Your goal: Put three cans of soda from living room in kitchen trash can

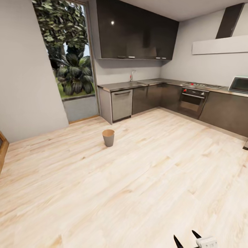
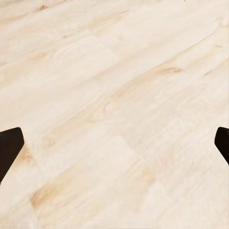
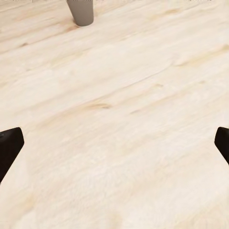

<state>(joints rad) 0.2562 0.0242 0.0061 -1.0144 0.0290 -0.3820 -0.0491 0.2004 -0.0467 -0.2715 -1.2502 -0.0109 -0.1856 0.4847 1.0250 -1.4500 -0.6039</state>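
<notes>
The tash can (image 1: 108, 137) is a small grey bucket with a brown inside, standing upright on the light wood floor of the kitchen, well ahead of me. Its grey lower wall also appears in the right wrist view (image 3: 81, 12). The cans of soda are out of view. My right gripper (image 1: 187, 240) pokes in at the bottom edge of the head view, far short of the bin. In its wrist view the right gripper (image 3: 114, 145) is open over bare floor with nothing between its fingers. My left gripper (image 2: 114, 145) is likewise open over bare floor.
Grey cabinets with a dark steel countertop (image 1: 120, 86) run along the back and right walls, with a faucet (image 1: 132, 75), a dishwasher (image 1: 122, 104) and an oven (image 1: 192, 102). A tall window (image 1: 70, 51) is at the back left. A wooden edge (image 1: 2, 146) juts in at far left.
</notes>
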